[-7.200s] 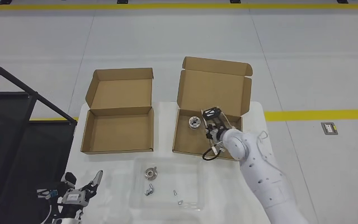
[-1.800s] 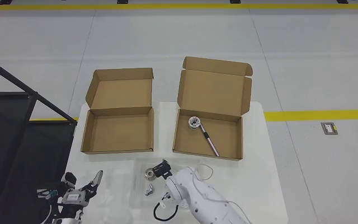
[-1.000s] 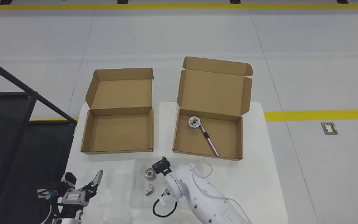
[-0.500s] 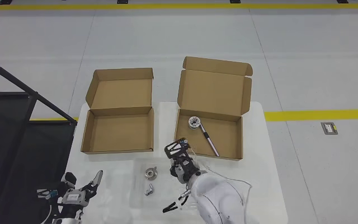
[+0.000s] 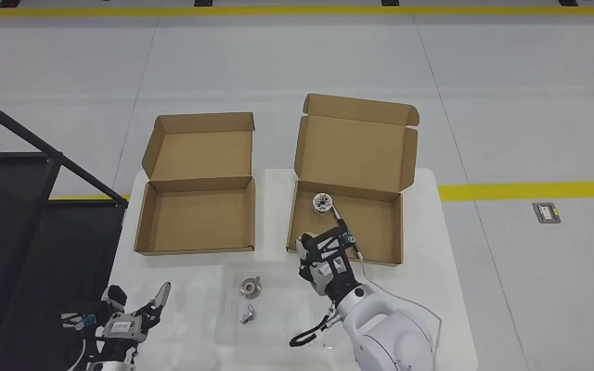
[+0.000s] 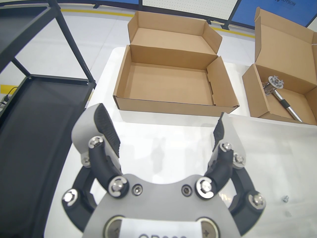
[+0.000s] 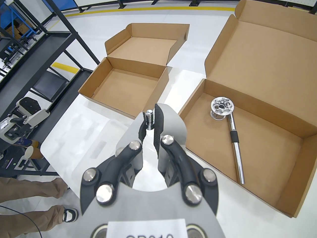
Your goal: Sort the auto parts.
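My right gripper (image 5: pixel 325 249) hangs over the front edge of the right cardboard box (image 5: pixel 380 227), shut on a small threaded bolt (image 7: pixel 149 119) that sticks up between its fingers. A round metal hub (image 5: pixel 322 201) and a metal rod (image 5: pixel 349 234) lie inside that box; the right wrist view shows the hub (image 7: pixel 221 107) and rod (image 7: pixel 236 147) too. The left cardboard box (image 5: pixel 195 218) holds nothing. At the table's near left corner my left gripper (image 5: pixel 139 315) stands open with nothing between its fingers (image 6: pixel 104 122).
A clear plastic tray (image 5: pixel 278 320) at the table's front holds a round metal ring part (image 5: pixel 250 287) and a small fitting (image 5: pixel 247 316). One tiny screw (image 6: pixel 285 198) lies in the tray too. A black shelf rack (image 5: pixel 46 241) stands beside the table's left edge.
My right gripper rose from the clear tray with the bolt and travelled to the right box's front edge. The left arm has not moved.
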You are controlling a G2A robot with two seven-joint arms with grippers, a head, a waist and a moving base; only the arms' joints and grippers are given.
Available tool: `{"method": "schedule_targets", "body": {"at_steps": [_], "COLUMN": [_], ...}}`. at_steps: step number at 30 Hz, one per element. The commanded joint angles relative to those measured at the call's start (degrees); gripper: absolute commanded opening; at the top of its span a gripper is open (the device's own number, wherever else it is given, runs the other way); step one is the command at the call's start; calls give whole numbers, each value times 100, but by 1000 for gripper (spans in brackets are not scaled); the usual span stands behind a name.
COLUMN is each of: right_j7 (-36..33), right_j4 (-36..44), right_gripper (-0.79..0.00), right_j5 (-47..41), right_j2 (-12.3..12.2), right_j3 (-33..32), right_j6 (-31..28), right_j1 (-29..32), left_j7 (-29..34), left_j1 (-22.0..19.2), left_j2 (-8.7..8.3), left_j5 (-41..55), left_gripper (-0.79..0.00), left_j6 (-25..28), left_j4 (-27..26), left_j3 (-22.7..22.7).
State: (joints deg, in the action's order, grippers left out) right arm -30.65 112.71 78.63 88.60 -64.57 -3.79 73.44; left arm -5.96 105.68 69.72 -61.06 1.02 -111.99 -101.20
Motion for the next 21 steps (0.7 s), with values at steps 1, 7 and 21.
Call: {"method": "schedule_targets", "body": {"at_steps": [1, 7, 21], "right_j7": [60, 461, 365], "right_j4": [-227, -1418, -5498], "right_gripper": [-785, -785, -785], "right_j5": [-268, -733, -1334], "right_j2": [19, 175, 294], "right_j3": [10, -126, -824], "right_j6": [187, 1552, 2670], "right_j1": [-33, -974, -3505], "left_j7": [0, 0, 0], "left_j1": [0, 0, 0], "left_j2": [0, 0, 0], "left_j5": [0, 0, 0], "left_gripper": [0, 0, 0], "left_j6": [0, 0, 0], "left_j4": [0, 0, 0], "left_j3": [0, 0, 0]}}
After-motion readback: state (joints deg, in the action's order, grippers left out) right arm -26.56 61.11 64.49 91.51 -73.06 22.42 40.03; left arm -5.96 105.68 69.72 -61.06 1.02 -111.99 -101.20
